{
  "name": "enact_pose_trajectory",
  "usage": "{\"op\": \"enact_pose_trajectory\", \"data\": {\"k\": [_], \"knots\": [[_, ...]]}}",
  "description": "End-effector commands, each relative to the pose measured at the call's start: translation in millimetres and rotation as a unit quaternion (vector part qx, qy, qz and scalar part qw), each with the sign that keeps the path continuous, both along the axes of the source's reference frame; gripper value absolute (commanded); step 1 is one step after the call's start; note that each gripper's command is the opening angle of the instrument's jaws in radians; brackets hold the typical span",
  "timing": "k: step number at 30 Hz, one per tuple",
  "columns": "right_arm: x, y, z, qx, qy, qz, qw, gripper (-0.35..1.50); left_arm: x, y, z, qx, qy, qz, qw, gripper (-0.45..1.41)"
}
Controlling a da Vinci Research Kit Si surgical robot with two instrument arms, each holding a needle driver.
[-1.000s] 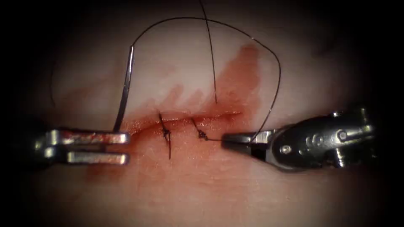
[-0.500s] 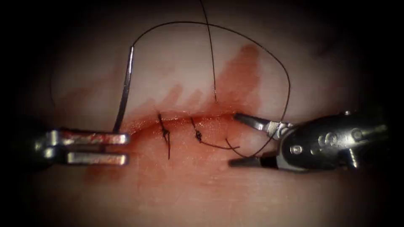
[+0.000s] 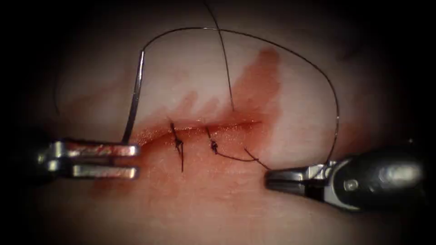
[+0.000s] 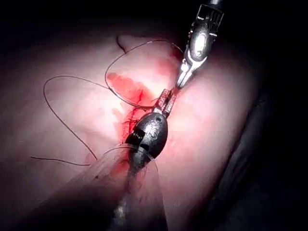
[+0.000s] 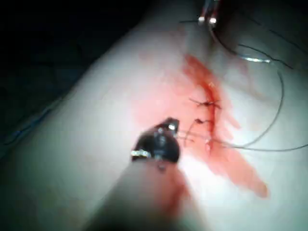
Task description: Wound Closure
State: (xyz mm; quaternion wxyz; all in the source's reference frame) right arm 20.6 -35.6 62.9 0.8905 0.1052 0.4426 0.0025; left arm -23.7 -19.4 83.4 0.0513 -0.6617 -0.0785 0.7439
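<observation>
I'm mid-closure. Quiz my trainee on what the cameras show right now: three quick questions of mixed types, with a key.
1. True or false: the curved steel needle is buried in the pale pork tissue.
2. How many knotted stitches cross the red cut? A one, B two, C four.
3. Fill in: the right arm's dark tool, jaws shut, holds the thin black ____ running to the needle.

Key
1. False: it stands clear of the tissue near the cut's left end, its lower end at the left arm's silver tool.
2. B.
3. Thread.
</observation>
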Motion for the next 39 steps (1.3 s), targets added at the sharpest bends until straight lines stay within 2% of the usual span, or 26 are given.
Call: {"op": "enact_pose_trajectory", "data": {"k": [1,4,7,8,12,13,14,16,18,20,23,25,28,29,30,31,33,34,37,39], "knots": [[0.8,-2.0,-3.0,0.014,0.008,-0.016,1.000,-0.35,-0.8,-0.6,0.7,0.001,-0.001,0.002,1.000,-0.45],[1.5,-2.4,-6.0,0.026,0.009,-0.025,0.999,-0.35,-0.9,-0.7,0.8,0.004,-0.001,0.002,1.000,-0.45],[1.6,-2.6,-7.3,0.032,0.013,-0.029,0.999,-0.35,-0.9,-0.7,0.8,0.004,-0.001,0.002,1.000,-0.45],[1.7,-3.0,-8.8,0.050,0.027,-0.049,0.997,-0.35,-0.8,-0.6,0.8,0.004,-0.001,0.002,1.000,-0.45],[2.1,-3.4,-9.2,0.052,0.053,-0.053,0.996,-0.35,-0.8,-0.6,0.8,0.004,-0.001,0.002,1.000,-0.45],[2.0,-3.0,-8.9,0.031,0.068,-0.051,0.996,-0.23,-0.7,-0.6,0.8,0.004,-0.002,0.003,1.000,-0.45],[1.6,-2.4,-8.4,0.016,0.063,-0.046,0.997,0.46,-0.6,-0.6,0.9,0.004,-0.002,0.003,1.000,-0.45],[0.1,-1.4,-7.4,0.003,0.050,-0.028,0.998,1.06,-0.2,-0.4,0.8,0.004,-0.003,0.005,1.000,-0.45],[-0.9,-0.9,-7.0,-0.002,0.045,-0.021,0.999,1.15,0.1,-0.2,0.8,0.005,-0.004,0.007,1.000,-0.45],[-2.3,-0.3,-6.3,-0.008,0.040,-0.015,0.999,1.16,0.7,0.1,0.7,0.006,-0.004,0.006,1.000,-0.45],[-2.8,0.3,-4.7,-0.023,0.033,0.008,0.999,1.16,1.2,0.3,0.7,0.006,-0.002,0.003,1.000,-0.45],[-2.0,-0.1,-2.8,-0.040,0.019,0.028,0.999,1.18,1.2,0.4,0.7,0.006,-0.002,0.003,1.000,-0.45],[-1.2,-0.4,-1.2,-0.047,0.012,0.036,0.998,1.16,1.2,0.3,0.7,0.006,-0.002,0.003,1.000,-0.45],[0.3,-0.6,1.1,-0.054,0.004,0.047,0.997,1.15,1.1,0.3,0.7,0.005,-0.001,0.002,1.000,-0.45],[0.7,-0.6,1.7,-0.055,0.003,0.047,0.997,1.13,1.1,0.3,0.7,0.005,-0.001,0.002,1.000,-0.45],[1.6,-0.5,2.9,-0.060,0.000,0.050,0.997,1.10,1.0,0.2,0.7,0.005,-0.001,0.002,1.000,-0.45],[2.3,-0.3,3.7,-0.062,-0.002,0.053,0.997,1.01,1.0,0.2,0.7,0.005,-0.001,0.002,1.000,-0.45],[2.9,0.0,4.2,-0.064,-0.001,0.058,0.996,0.84,1.0,0.2,0.7,0.005,-0.001,0.002,1.000,-0.45],[3.3,0.5,4.8,-0.066,0.003,0.066,0.996,0.73,0.9,0.2,0.8,0.005,-0.001,0.001,1.000,-0.45],[3.4,0.8,5.0,-0.067,0.004,0.069,0.995,0.56,0.9,0.1,0.8,0.005,0.000,0.001,1.000,-0.45]]}}
